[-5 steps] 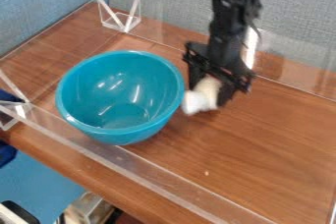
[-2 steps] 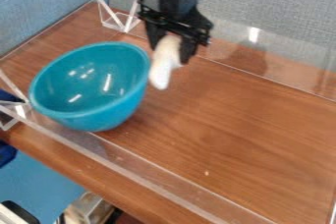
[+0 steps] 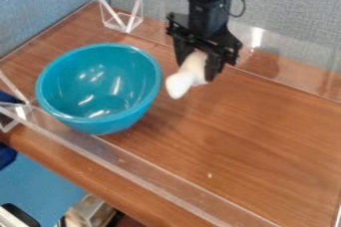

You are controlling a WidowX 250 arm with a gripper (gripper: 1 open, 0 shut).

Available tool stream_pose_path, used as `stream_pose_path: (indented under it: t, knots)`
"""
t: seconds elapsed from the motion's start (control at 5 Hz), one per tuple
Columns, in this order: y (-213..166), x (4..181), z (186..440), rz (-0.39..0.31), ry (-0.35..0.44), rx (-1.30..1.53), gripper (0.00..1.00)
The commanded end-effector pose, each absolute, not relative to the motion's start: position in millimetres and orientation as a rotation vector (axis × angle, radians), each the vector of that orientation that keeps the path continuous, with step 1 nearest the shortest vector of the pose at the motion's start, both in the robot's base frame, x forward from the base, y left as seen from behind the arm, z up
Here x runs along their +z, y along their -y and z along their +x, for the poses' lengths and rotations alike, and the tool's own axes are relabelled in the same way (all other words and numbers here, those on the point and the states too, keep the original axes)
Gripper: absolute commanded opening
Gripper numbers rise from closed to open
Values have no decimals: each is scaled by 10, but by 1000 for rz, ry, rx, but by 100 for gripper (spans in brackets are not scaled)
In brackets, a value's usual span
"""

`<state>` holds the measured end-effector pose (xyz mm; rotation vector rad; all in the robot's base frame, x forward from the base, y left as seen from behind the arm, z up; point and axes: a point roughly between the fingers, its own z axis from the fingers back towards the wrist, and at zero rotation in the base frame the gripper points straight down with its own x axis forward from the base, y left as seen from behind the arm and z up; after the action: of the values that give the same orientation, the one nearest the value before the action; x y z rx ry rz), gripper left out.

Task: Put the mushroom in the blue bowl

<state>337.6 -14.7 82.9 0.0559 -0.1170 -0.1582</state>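
One small mushroom (image 3: 188, 76) hangs clenched in the tool (image 3: 200, 64), just right of the blue bowl (image 3: 92, 87), above the table (image 3: 253, 131). It looks light, stiff and smooth, so likely slippery; gripping the thick pale stem seems safest.

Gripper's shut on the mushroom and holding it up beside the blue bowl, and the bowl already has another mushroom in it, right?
Not quite. The camera view shows the blue bowl empty. The rest stands: the gripper is shut on the mushroom, held up beside the bowl.
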Motion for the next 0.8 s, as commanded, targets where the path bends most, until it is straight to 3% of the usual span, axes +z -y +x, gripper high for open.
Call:
stream_pose_path:
  t: [0.0,0.2,0.6]
  knots:
    - [117,1126,3569,55,195,-137,0]
    - [113,1205,3509,53,225,-154,0]
    - [73,1147,3456,47,257,-181,0]
